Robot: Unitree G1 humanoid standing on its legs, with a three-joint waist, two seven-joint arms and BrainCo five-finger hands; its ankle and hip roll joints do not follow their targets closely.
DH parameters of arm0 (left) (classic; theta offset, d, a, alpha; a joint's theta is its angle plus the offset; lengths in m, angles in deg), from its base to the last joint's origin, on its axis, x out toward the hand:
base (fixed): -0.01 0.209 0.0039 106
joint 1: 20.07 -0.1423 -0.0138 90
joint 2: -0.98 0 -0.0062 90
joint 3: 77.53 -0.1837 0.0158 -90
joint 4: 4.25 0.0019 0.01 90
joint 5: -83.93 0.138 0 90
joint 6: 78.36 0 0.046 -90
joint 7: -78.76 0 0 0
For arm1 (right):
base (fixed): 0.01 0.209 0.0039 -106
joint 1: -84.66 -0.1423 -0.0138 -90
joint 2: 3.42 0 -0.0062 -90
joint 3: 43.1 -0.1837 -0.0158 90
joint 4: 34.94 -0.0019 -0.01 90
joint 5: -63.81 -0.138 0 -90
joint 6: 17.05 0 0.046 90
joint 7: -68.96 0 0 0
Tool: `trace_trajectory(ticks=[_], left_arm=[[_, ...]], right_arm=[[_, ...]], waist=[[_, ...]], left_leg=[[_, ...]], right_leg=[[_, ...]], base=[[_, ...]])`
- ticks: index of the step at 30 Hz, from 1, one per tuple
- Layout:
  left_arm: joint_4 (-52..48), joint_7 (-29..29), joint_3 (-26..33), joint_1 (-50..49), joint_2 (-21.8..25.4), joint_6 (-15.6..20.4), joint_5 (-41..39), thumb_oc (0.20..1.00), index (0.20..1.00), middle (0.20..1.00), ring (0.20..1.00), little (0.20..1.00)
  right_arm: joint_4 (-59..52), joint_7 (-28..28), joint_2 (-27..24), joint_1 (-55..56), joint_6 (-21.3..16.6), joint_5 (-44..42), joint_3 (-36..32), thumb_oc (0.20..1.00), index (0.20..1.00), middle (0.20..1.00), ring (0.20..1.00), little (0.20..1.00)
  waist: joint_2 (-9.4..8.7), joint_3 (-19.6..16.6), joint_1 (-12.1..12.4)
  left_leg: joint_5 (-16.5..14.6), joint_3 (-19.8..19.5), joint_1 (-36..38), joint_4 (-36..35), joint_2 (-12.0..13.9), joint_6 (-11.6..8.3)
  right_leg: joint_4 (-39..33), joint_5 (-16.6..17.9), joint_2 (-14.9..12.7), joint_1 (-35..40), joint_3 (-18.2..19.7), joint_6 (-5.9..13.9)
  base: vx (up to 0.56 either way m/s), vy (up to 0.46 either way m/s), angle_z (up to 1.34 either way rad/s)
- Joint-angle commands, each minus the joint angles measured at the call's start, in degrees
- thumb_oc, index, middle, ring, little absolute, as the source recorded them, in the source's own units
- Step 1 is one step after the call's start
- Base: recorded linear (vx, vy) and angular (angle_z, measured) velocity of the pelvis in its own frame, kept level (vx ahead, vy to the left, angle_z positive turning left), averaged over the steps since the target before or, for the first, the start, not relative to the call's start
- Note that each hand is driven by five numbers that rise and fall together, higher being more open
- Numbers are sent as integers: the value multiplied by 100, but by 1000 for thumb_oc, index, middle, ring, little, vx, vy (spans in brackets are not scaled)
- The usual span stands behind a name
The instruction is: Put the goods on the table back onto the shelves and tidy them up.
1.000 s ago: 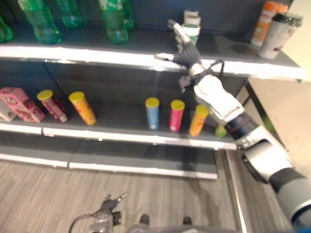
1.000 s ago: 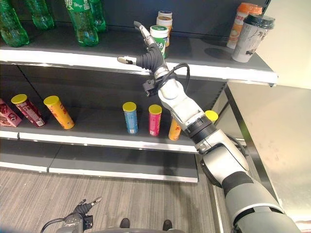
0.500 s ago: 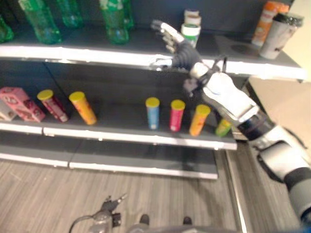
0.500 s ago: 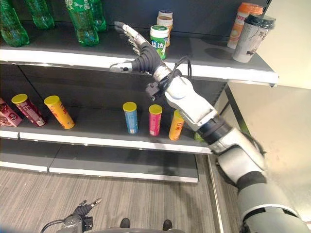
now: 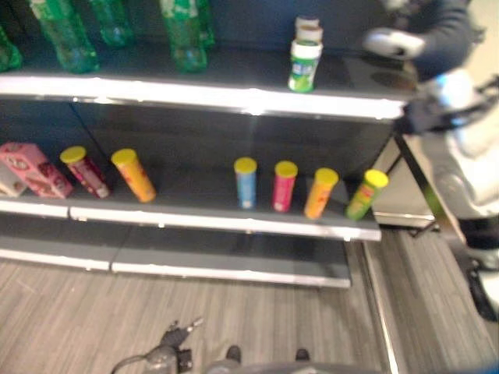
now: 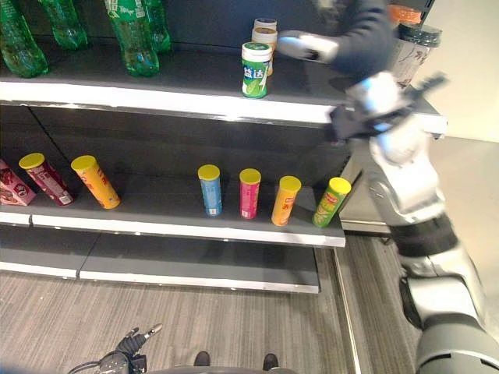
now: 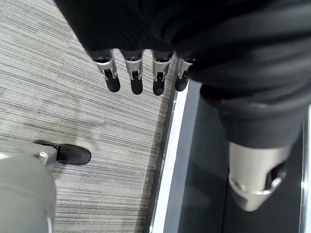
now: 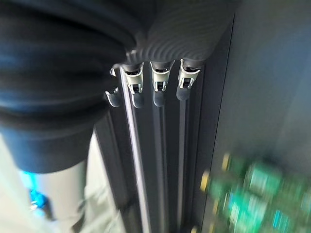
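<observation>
The right hand [image 6: 312, 47] is raised at the top shelf [image 6: 156, 97], to the right of the green-and-white canister [image 6: 255, 70], and holds nothing. It is smeared in both eye views, but the right wrist view shows its fingers [image 8: 158, 87] straight and side by side, pointing along the shelf rails, with blurred green goods [image 8: 252, 194] past them. The canister stands upright near the shelf's front edge, apart from the hand, with two smaller jars [image 6: 265, 31] stacked behind it.

The left hand [image 7: 141, 73] hangs low over the grey floor [image 7: 73, 121], its fingers straight and relaxed, empty; in the eye views it shows at the bottom edge [image 6: 129, 347]. The left wrist view shows a shelf's bright front rail [image 7: 170, 160] running just beside the fingertips.

On the right end of the top shelf stand an orange bottle [image 6: 401, 14] and a dark-lidded cup [image 6: 409, 51], partly hidden behind the arm. Green bottles [image 6: 132, 35] line the left part of this shelf, with bare shelf between them and the canister.

On the middle shelf [image 6: 234, 226], four yellow-lidded tubes stand in a row: blue tube [image 6: 210, 189], pink tube [image 6: 249, 193], orange tube [image 6: 284, 200] and green tube [image 6: 331, 202], the last leaning near the right end. Further left, a tilted orange tube [image 6: 95, 181] and red tube [image 6: 44, 178] lean beside a pink box [image 5: 31, 167]. A wide gap lies between the two groups.
</observation>
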Motion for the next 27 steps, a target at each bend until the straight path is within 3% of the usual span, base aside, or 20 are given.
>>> trace_trajectory(ticks=[1, 5, 13, 19, 20, 21, 22, 23, 24, 27], left_arm=[[104, -81, 89, 262, 294, 228, 229, 1000, 1000, 1000, 1000, 1000], [-63, -154, 99, 215, 323, 259, 331, 1000, 1000, 1000, 1000, 1000], [-353, -277, -101, 340, 351, 373, 550, 1000, 1000, 1000, 1000, 1000], [-500, -249, -319, 686, 397, 403, 618, 1000, 1000, 1000, 1000, 1000], [-511, -214, -352, 777, 443, 389, 654, 1000, 1000, 1000, 1000, 1000], [-509, -213, -360, 786, 441, 388, 654, 1000, 1000, 1000, 1000, 1000], [-495, -212, -378, 849, 485, 357, 663, 1000, 1000, 1000, 1000, 1000], [-457, -215, -433, 916, 487, 310, 703, 1000, 1000, 1000, 1000, 1000], [-455, -213, -446, 928, 486, 310, 704, 1000, 1000, 1000, 1000, 1000], [-394, -213, -534, 1005, 503, 280, 769, 1000, 1000, 1000, 1000, 1000]], right_arm=[[-190, -196, -126, 20, -321, 44, -338, 1000, 1000, 1000, 1000, 1000], [-463, -216, -195, 896, -355, 196, -1054, 1000, 1000, 1000, 1000, 1000], [-735, -57, -639, 1293, -378, 415, -1376, 1000, 1000, 1000, 1000, 1000], [-426, -685, -1325, 1318, -341, 1185, -1683, 1000, 1000, 1000, 1000, 1000], [-348, -789, -1505, 1358, -258, 1377, -1747, 1000, 1000, 1000, 1000, 1000], [-343, -789, -1513, 1363, -262, 1376, -1757, 1000, 1000, 1000, 1000, 1000], [-215, -949, -1749, 1375, -231, 1554, -1834, 1000, 1000, 1000, 1000, 1000], [-40, -1057, -2029, 1576, -135, 1714, -2073, 1000, 1000, 1000, 1000, 1000], [-42, -1055, -2036, 1600, -138, 1709, -2103, 1000, 1000, 1000, 1000, 1000], [295, -1069, -2264, 1991, -10, 1776, -2405, 1000, 1000, 1000, 1000, 1000]], waist=[[-269, -51, -18], [-279, -61, -164], [-283, 16, -452], [-460, 190, -745], [-469, 277, -756], [-461, 277, -750], [-411, 349, -699], [-309, 388, -698], [-314, 389, -690], [-270, 364, -703]], left_leg=[[-919, 555, 380, 48, 39, -65], [-978, 686, 434, 48, -9, 10], [-1096, 990, 537, 48, -99, 131], [-1065, 1403, 447, 48, -59, 152], [-1003, 1547, 375, 48, 31, 138], [-1005, 1545, 370, 48, 37, 136], [-929, 1675, 311, 48, 148, 120], [-831, 1908, 230, 48, 348, 100], [-808, 1903, 213, 48, 344, 99], [-738, 2198, 100, 55, 575, 58]], right_leg=[[130, -206, -698, -90, -129, 608], [212, -161, -731, -222, 74, 671], [318, -23, -695, -533, 579, 775], [313, 457, -531, -995, 804, 897], [454, 484, -517, -1153, 568, 897], [473, 474, -512, -1166, 566, 897], [749, 363, -609, -1178, 190, 897], [1347, 69, -881, -1051, -417, 768], [1361, 73, -888, -1072, -420, 759], [2207, -126, -1290, -1029, -710, 632]], base=[[38, 31, -21], [-22, 56, -17], [-21, 71, -35], [-101, 12, -43], [-98, -54, -65], [-151, -65, -62], [-154, -9, -59], [-165, -12, -50], [-153, 6, -80], [-105, -35, -65]])
